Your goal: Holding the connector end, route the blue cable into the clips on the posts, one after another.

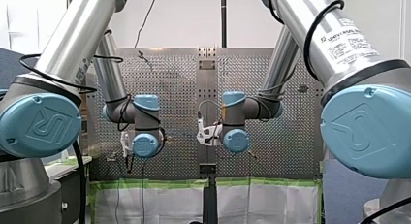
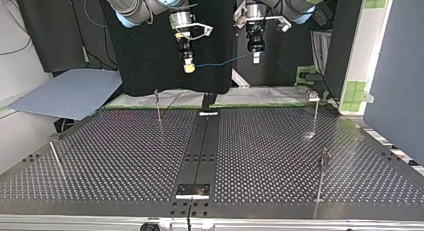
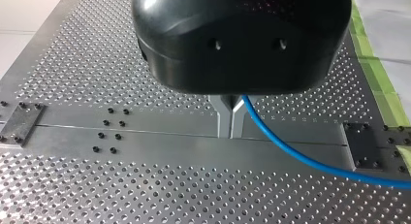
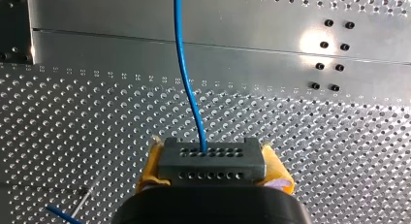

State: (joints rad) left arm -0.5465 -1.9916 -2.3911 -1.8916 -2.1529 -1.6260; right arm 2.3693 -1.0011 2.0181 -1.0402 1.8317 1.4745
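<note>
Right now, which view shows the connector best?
The right wrist view: the connector sits between my right gripper's yellow pads, the blue cable leaving it. The top view shows it too small; the front and left wrist views miss it.

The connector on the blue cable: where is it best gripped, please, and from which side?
Probably its two short ends, jaws coming from behind: the connector is a flat-sided block and the blue cable leaves its front, as my right gripper holds it.

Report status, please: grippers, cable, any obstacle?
Right gripper shut on connector. Left gripper shut on cable. Cable spans between them above table, in no clip yet. Nothing blocks the posts.
</note>
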